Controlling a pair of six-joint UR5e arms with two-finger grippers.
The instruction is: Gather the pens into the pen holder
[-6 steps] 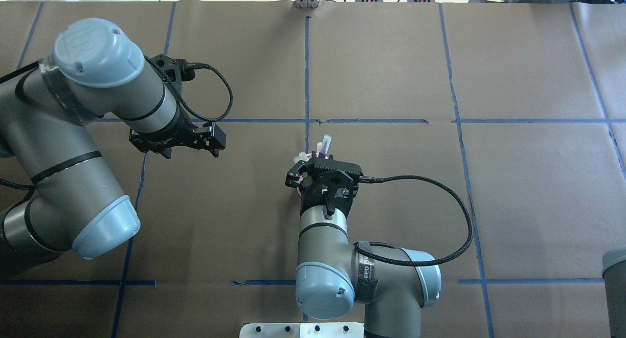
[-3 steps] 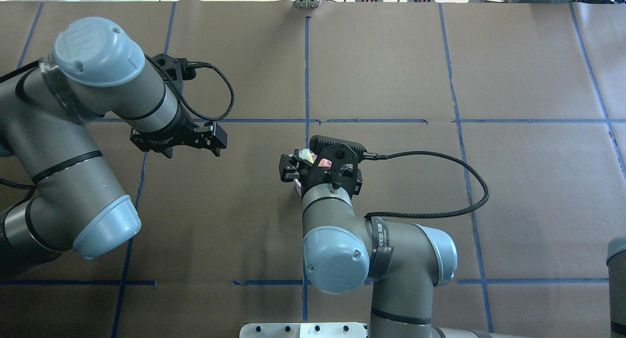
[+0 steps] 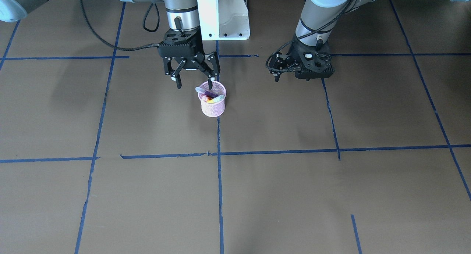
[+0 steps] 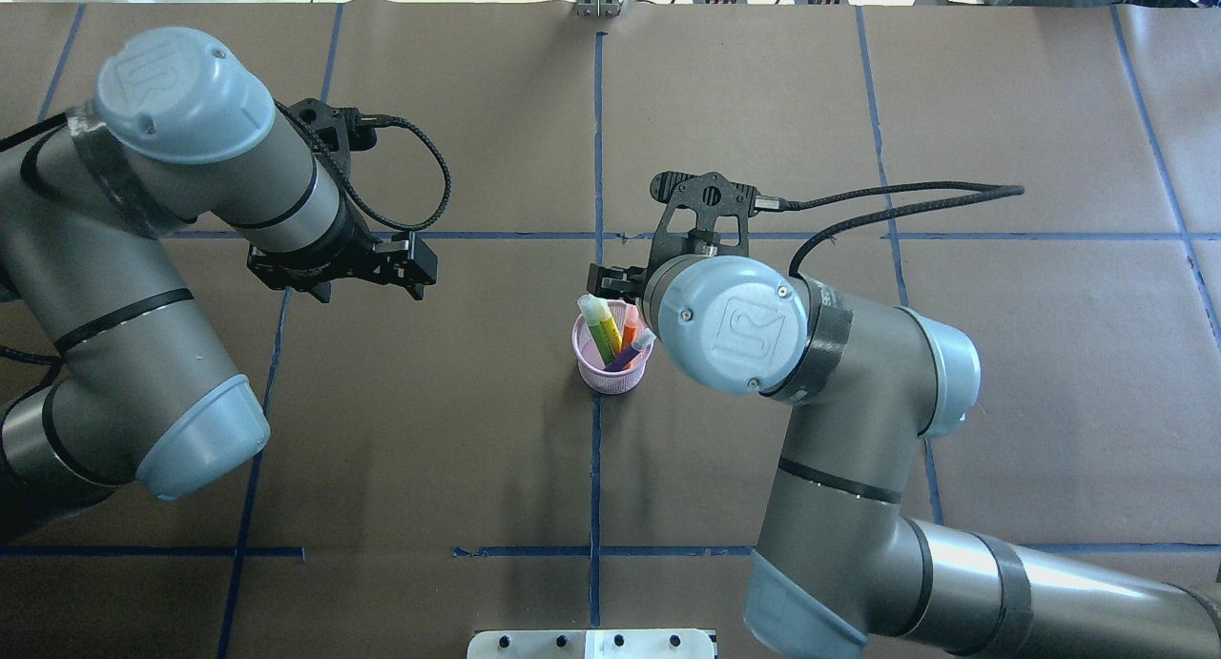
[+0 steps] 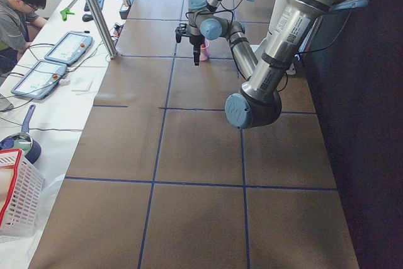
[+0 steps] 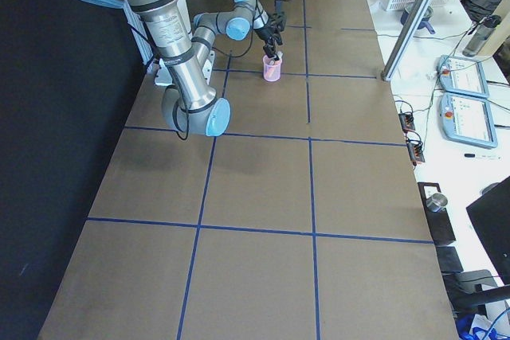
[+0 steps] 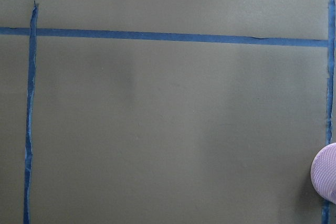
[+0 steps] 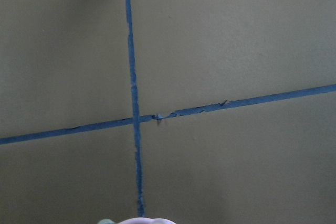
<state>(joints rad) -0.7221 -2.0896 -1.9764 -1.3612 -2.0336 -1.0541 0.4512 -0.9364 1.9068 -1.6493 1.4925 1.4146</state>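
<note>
You see right gripper (image 3: 194,85) spread wide, holding nothing; pen holder (image 3: 213,107) just below it, pens (image 4: 610,333) inside. Left gripper (image 3: 278,75) well apart (opening: can't tell).

The pen holder (image 4: 613,373) stands near the middle of the surface (image 4: 954,354), on a tape line (image 4: 595,468) that runs from near to far. The pens (image 4: 607,330) stand inside it, leaning on its rim. The right jaws hang just above the pen holder. The left jaws hang well apart, to its left.
</note>
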